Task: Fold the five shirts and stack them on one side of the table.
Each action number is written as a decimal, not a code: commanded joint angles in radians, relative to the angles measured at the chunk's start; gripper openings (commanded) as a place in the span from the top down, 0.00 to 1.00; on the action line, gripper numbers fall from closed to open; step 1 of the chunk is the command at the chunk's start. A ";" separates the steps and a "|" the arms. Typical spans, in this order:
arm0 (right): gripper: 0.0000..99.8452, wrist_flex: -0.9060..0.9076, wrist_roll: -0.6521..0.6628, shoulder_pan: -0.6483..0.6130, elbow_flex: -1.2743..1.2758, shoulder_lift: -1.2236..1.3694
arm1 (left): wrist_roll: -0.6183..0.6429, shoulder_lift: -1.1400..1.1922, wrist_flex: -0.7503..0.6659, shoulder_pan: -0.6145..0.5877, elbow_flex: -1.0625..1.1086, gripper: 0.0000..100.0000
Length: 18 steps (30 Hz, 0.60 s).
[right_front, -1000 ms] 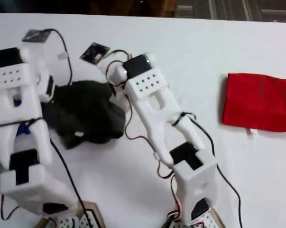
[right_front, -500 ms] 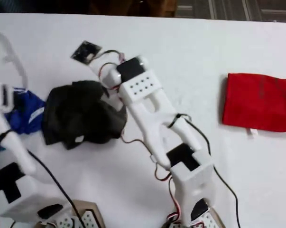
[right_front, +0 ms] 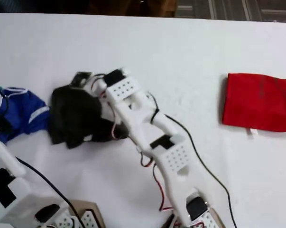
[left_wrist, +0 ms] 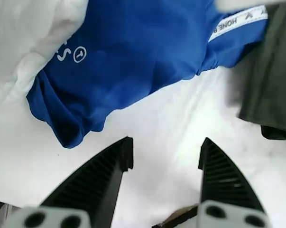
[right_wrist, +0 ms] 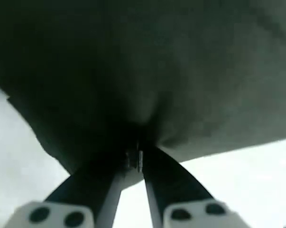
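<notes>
At the near edge of the white counter [right_front: 180, 47] the two arms rise from their bases, the left arm [right_front: 10, 190] at the near left corner and the right arm [right_front: 176, 166] stretching away towards the middle. The left end effector [left_wrist: 164, 152] hangs over a bare patch of counter with its two dark fingers spread wide and nothing between them. Just beyond it lies the crumpled blue shirt [left_wrist: 133, 57], which touches bunched white fabric [left_wrist: 24, 42] on one side and sits close beside the black shirt [left_wrist: 271, 85] on the other. In the high view the blue shirt [right_front: 19, 111] lies at the left edge, and the black shirt [right_front: 76, 118] is heaped just to its right. The right end effector [right_wrist: 139, 156] is pressed together on a fold of the black shirt [right_wrist: 147, 61], pinching the cloth at its fingertips. Well apart, at the right side of the counter, the red shirt [right_front: 259, 102] lies folded flat into a neat rectangle.
</notes>
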 commanded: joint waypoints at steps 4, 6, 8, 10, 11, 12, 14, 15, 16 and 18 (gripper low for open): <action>0.98 0.136 0.014 0.071 -0.049 0.013 | -0.011 -0.043 -0.011 -0.005 -0.005 0.76; 0.98 0.153 0.014 0.071 -0.049 0.007 | -0.011 -0.043 -0.026 -0.005 -0.001 0.76; 0.98 0.153 0.014 0.068 -0.040 -0.016 | -0.011 -0.043 -0.029 -0.008 -0.001 0.76; 0.98 0.153 0.014 0.064 -0.048 -0.041 | -0.011 -0.043 -0.029 -0.008 -0.001 0.76; 0.98 0.153 0.014 0.064 -0.049 -0.058 | -0.011 -0.043 -0.029 -0.008 -0.001 0.76; 0.98 0.153 0.014 0.064 -0.049 -0.074 | -0.011 -0.043 -0.029 -0.008 -0.001 0.76; 0.98 0.154 0.014 0.071 -0.040 -0.099 | -0.011 -0.043 -0.029 -0.008 -0.001 0.76; 0.98 0.154 0.014 0.077 -0.035 -0.107 | -0.011 -0.043 -0.029 -0.008 -0.001 0.76; 0.98 0.154 0.014 0.091 -0.021 -0.113 | -0.011 -0.043 -0.029 -0.008 -0.001 0.76; 0.98 0.154 0.014 0.117 0.006 -0.114 | -0.011 -0.043 -0.029 -0.008 -0.001 0.76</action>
